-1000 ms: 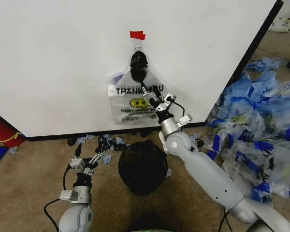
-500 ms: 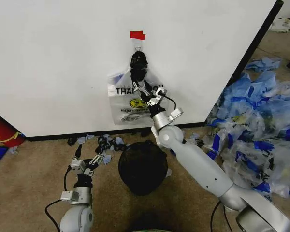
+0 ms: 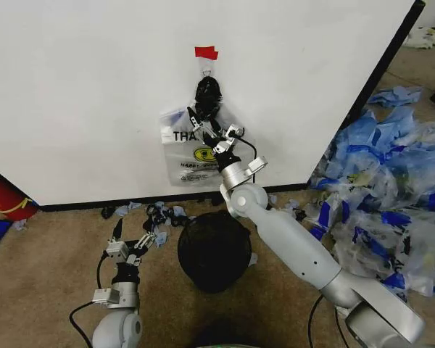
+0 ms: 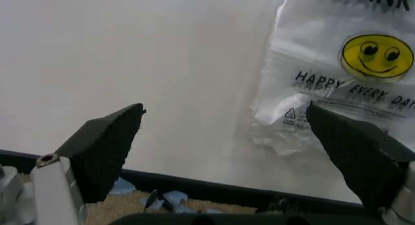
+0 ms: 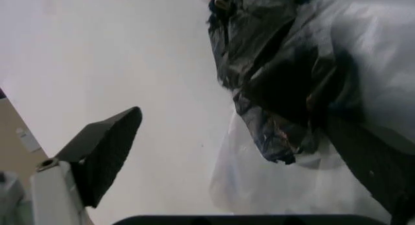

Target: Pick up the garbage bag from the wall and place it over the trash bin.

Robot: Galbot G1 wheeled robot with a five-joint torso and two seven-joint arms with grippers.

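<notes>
The garbage bag (image 3: 186, 154) hangs flat on the white wall (image 3: 80, 94), clear with a yellow smiley face (image 4: 376, 56) and black print. A black knot (image 3: 207, 93) under red tape (image 3: 206, 52) holds its top. My right gripper (image 3: 210, 125) is open, raised against the bag's upper part just below the knot. Its wrist view has the black knot (image 5: 269, 74) between the spread fingers (image 5: 107, 147). The black mesh trash bin (image 3: 214, 250) stands on the carpet below the bag. My left gripper (image 3: 134, 233) is open, low beside the bin, facing the garbage bag (image 4: 324, 94).
A big heap of clear-and-blue bags (image 3: 391, 188) covers the floor at the right. Blue and black scraps (image 3: 159, 214) lie along the wall's black lower strip (image 3: 72, 204). A red object (image 3: 3, 196) sits at the far left.
My right gripper has moved left and up across the bag, from beside the print to just under the black knot. The left arm has barely shifted.
</notes>
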